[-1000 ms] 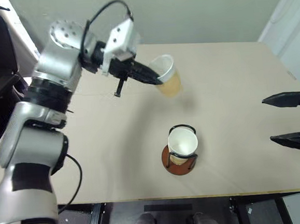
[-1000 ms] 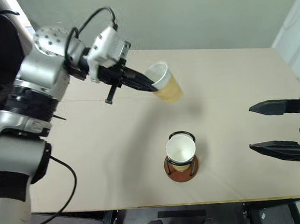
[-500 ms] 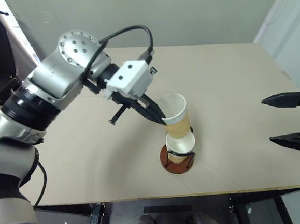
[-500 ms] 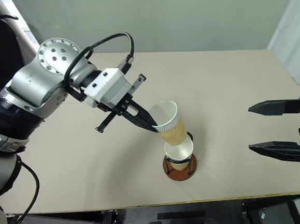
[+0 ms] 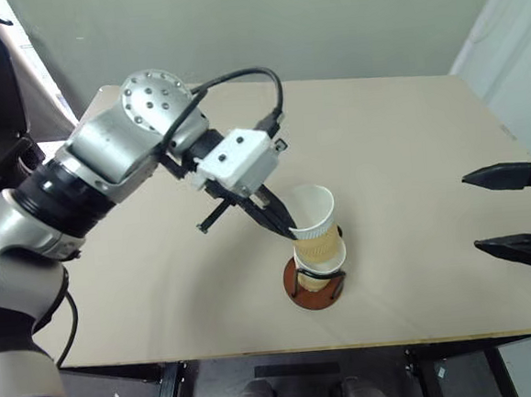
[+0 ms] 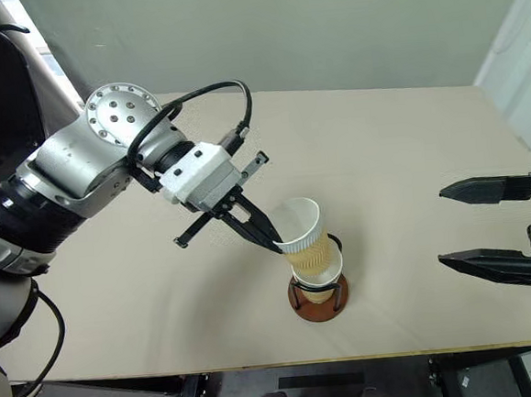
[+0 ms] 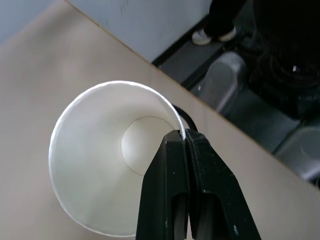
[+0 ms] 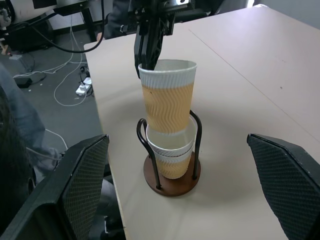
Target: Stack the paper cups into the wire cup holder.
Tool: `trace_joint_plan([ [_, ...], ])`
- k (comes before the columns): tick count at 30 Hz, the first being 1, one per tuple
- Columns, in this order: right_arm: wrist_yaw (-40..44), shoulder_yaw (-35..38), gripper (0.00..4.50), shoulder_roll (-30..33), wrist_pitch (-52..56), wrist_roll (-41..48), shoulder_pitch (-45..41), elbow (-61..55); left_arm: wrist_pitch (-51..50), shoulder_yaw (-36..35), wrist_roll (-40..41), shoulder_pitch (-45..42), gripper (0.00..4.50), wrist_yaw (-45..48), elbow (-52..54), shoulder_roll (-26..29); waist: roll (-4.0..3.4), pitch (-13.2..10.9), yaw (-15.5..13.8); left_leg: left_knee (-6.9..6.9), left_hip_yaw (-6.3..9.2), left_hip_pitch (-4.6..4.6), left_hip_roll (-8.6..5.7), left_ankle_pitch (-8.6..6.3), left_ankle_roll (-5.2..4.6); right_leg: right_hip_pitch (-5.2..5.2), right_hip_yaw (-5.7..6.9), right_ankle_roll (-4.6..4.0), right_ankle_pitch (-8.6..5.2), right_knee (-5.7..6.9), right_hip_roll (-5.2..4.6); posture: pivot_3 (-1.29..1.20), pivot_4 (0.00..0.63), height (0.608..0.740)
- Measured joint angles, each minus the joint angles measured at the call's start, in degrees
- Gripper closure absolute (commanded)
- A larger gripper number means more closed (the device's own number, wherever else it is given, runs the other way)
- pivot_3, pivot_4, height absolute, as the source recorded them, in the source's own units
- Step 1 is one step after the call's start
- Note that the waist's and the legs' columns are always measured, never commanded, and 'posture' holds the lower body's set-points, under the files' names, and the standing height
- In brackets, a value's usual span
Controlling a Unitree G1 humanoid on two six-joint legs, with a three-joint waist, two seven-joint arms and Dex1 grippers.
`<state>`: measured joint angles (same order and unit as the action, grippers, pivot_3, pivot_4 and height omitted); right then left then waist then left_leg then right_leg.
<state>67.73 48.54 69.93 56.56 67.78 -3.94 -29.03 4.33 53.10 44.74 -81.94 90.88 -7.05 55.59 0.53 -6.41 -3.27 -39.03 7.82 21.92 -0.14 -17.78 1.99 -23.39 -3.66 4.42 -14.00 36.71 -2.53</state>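
Close to the tabletop's (image 5: 162, 289) near edge, about midway along it, stands the wire cup holder (image 5: 315, 291) with one paper cup (image 8: 171, 150) seated between its black loops. A second paper cup (image 5: 315, 222) is nested partway into the first, its upper half rising above the wire and leaning slightly. The left claw (image 5: 291, 230) is clenched on this upper cup's rim, one finger inside and one outside. By the right edge, well apart from the holder, the right claw (image 5: 515, 213) hangs released, fingers spread wide.
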Motion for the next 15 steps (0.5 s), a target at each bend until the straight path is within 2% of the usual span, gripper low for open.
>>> trace_joint_plan([
  [3, -0.19, -0.02, 0.00, 0.00, -0.01, 0.00, -0.01, -0.12, 0.67, 0.65, -0.41, 0.00, 4.48, 0.00, 0.12, 0.05, 0.00, 0.00, 0.00, 0.00, 0.01, 0.00, 0.00, 0.00, 0.00, 0.00, 0.00, 0.00, 0.00, 0.00, 0.00, 0.00, 0.150, 0.740],
  [9, -0.32, -0.02, 0.00, 0.00, 0.01, 0.09, -0.02, -0.55, 0.98, 1.12, -2.05, 0.31, 2.65, 0.00, 0.49, -0.57, 0.00, 0.00, 0.00, 0.01, 0.00, 0.01, 0.00, -0.01, 0.00, 0.00, 0.00, 0.00, 0.00, -0.01, 0.00, 0.00, 0.150, 0.740],
  [15, -0.29, -0.02, 0.00, 0.00, 0.07, 0.43, -0.02, -0.58, -0.83, -1.93, -2.46, 2.38, 0.54, 0.01, 0.54, -3.22, 0.00, 0.00, -0.06, 0.00, 0.00, 0.03, -0.01, -0.02, 0.00, 0.00, 0.00, 0.00, 0.00, -0.01, -0.01, 0.00, 0.150, 0.740],
])
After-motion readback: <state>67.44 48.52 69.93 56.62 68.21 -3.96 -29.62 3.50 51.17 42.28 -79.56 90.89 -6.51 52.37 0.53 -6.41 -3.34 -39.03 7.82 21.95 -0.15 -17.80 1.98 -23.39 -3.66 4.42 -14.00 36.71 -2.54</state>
